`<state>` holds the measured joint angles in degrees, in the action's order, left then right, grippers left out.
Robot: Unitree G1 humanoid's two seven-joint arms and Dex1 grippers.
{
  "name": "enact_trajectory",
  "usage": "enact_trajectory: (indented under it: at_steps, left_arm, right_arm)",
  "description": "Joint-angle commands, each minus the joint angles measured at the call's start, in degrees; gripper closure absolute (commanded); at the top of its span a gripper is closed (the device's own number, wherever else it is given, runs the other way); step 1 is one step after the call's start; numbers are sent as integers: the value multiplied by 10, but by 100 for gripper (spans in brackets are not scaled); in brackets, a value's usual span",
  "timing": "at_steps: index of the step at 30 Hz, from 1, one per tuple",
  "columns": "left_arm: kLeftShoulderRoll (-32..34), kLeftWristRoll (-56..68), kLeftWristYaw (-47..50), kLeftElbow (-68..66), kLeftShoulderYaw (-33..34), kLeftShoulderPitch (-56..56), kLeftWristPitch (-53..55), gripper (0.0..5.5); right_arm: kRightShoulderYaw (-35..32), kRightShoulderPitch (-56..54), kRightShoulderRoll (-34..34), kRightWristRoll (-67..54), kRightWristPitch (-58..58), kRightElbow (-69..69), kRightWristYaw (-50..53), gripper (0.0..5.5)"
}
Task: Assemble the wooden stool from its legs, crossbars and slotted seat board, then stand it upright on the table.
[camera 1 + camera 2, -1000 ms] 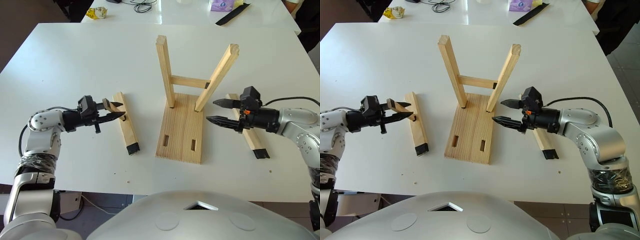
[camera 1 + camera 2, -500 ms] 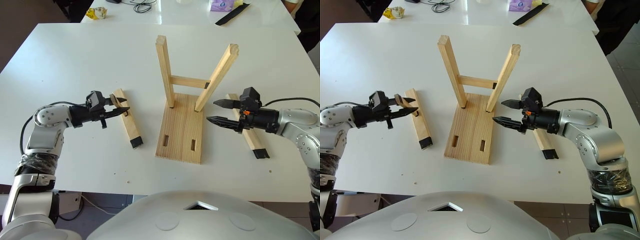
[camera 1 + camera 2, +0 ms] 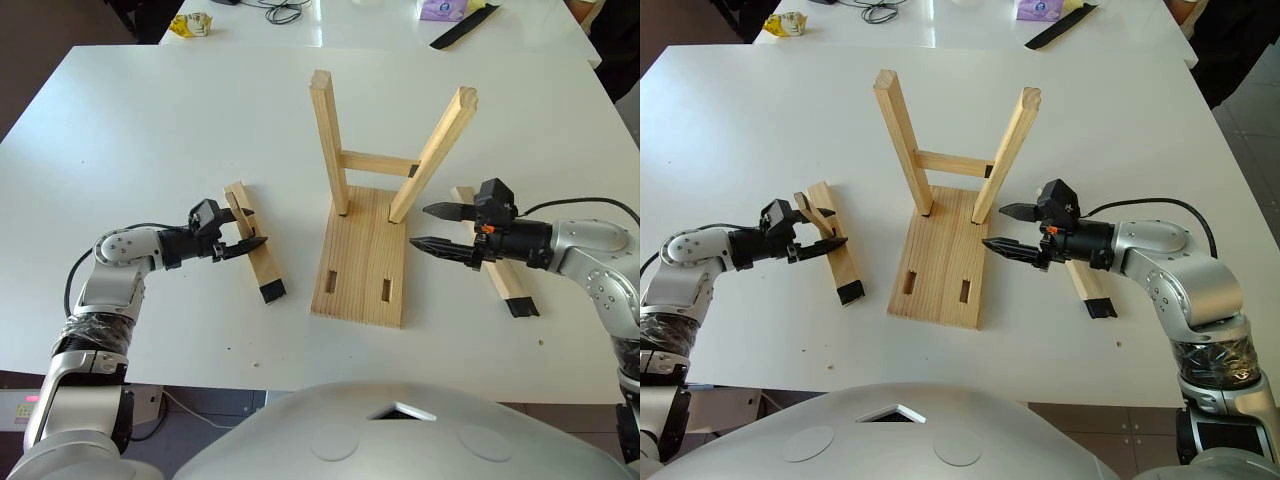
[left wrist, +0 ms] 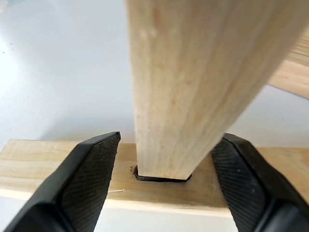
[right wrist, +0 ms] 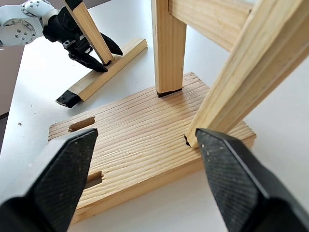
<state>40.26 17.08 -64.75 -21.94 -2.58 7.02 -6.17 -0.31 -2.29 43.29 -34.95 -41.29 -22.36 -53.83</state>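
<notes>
The slotted seat board (image 3: 365, 262) lies flat mid-table. Two legs (image 3: 330, 140) (image 3: 436, 150), joined by a crossbar (image 3: 378, 163), stand in its far slots; the two near slots (image 5: 82, 124) are bare. To its left a loose leg (image 3: 257, 255) lies flat with a short crossbar (image 4: 188, 87) standing in its slot. My left gripper (image 3: 243, 230) is open, one finger (image 4: 91, 179) on each side of that crossbar. A second loose leg (image 3: 497, 268) lies at the right. Above it, my right gripper (image 3: 432, 228) is open beside the board's right edge.
The white table (image 3: 150, 120) has free room on its far left and far right. Behind it a second table carries a yellow item (image 3: 195, 25), cables and a black strip (image 3: 465, 25).
My left gripper has moved right, up to the loose leg, and now straddles its upright crossbar. The leg's near end has shifted slightly right. The right gripper has stayed in place.
</notes>
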Motion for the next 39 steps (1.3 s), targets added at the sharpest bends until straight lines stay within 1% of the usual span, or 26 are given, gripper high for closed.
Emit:
enact_trajectory:
  at_steps: [1,10,19,25,28,33,39]
  left_arm:
    - [2,-19,-6,-18,-2,-12,1,159]
    - [23,11,-34,8,37,-5,12,159]
    - [16,26,-17,49,73,0,27,159]
    - [45,71,-58,169,82,-58,93,159]
    - [54,91,-70,209,86,-69,130,159]
    - [50,110,-50,214,106,-31,163,159]
    - [52,114,-49,221,114,-16,168,159]
  right_arm:
    - [1,-7,6,7,6,5,-1,177]
    - [0,0,-2,15,19,5,8,177]
    - [0,-2,-6,21,30,11,8,177]
    - [1,-11,-1,24,35,21,2,177]
    - [3,-13,-4,27,38,21,2,177]
    - [2,-21,-9,29,41,27,4,177]
    - [4,-18,-14,32,48,27,9,177]
